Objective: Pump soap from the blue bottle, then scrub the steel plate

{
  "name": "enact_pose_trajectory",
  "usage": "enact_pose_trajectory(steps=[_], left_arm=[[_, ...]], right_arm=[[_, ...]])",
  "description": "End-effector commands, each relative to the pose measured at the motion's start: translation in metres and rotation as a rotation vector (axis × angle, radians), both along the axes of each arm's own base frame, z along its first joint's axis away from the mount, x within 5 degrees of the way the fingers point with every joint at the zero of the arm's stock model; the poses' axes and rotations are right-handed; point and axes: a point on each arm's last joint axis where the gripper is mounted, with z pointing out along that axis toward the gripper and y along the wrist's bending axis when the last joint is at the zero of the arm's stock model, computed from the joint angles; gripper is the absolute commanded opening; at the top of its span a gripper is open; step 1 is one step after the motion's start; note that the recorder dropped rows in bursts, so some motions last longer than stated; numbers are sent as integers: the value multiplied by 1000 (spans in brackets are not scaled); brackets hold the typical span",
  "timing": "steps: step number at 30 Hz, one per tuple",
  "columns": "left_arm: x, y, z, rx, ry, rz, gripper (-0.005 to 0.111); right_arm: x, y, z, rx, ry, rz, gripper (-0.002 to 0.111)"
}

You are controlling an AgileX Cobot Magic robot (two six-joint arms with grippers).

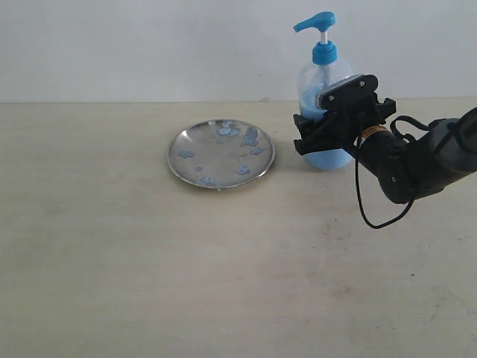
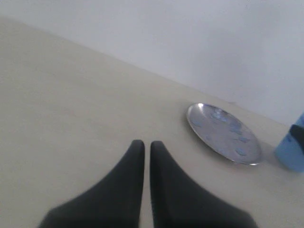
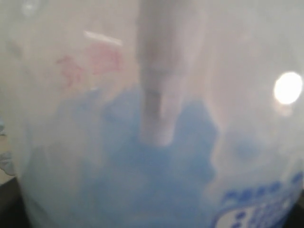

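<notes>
The blue bottle (image 1: 325,89) stands upright on the table, right of the steel plate (image 1: 220,158). Light blue soap (image 1: 328,158) fills its lower part, and its blue pump head points left. My right gripper (image 1: 322,138) reaches in from the right and is shut on the bottle's body. In the right wrist view the bottle (image 3: 156,118) fills the picture, with the soap (image 3: 156,185) behind its clear wall and the fingertips dark in the lower corners. Pale blue soap blobs (image 1: 250,136) dot the plate. My left gripper (image 2: 147,145) is shut and empty above bare table, well short of the plate (image 2: 209,128).
A pale wooden table (image 1: 149,276) carries everything, with a white wall (image 1: 149,45) behind it. A black cable (image 1: 365,209) loops down from the right arm. The bottle's base (image 2: 290,152) shows at the edge of the left wrist view.
</notes>
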Motion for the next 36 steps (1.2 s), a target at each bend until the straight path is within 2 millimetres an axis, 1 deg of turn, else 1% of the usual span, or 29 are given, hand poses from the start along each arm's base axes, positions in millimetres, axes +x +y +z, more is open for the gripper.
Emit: enact_pose_trajectory(steps=[1, 7, 11, 12, 15, 16, 20, 23, 24, 25, 26, 27, 30, 33, 36], left_arm=[[-1, -5, -4, -133, 46, -29, 4], [-1, -5, -3, -134, 44, -28, 4], [0, -4, 0, -109, -1, -20, 4], [0, -3, 3, -137, -30, -11, 4], [1, -3, 11, -359, -92, 13, 4], [1, -3, 12, -401, -101, 16, 4], [2, 1, 18, -410, -169, 48, 4], [2, 4, 22, -356, -228, 70, 4], [2, 4, 22, -366, -227, 70, 4], [4, 3, 19, -364, -188, 64, 4], [7, 1, 14, -362, -120, 56, 4], [9, -1, 14, -350, -73, 48, 4], [23, 0, 25, -264, 4, 58, 4], [51, 2, 50, -72, 48, 48, 4], [90, 2, 82, 102, 82, 6, 4]], right_arm=[[2, 1, 4, -6, -26, 2, 0], [2, 1, 4, -6, -26, 2, 0], [2, 1, 4, -6, -26, 2, 0], [2, 1, 4, -6, -26, 2, 0], [2, 1, 4, -6, -26, 2, 0], [2, 1, 4, -6, -26, 2, 0], [2, 1, 4, -11, -18, 8, 0], [2, 2, 3, -16, -12, 14, 0], [2, 2, 3, -18, -11, 18, 0], [1, 2, 2, -23, -8, 22, 0], [1, 3, 2, -27, -6, 28, 0], [1, 3, 2, -34, -8, 32, 0], [1, 4, 2, -67, -9, 48, 0], [1, 5, 2, -79, -11, 55, 0], [1, 5, 2, -80, -11, 57, 0]])
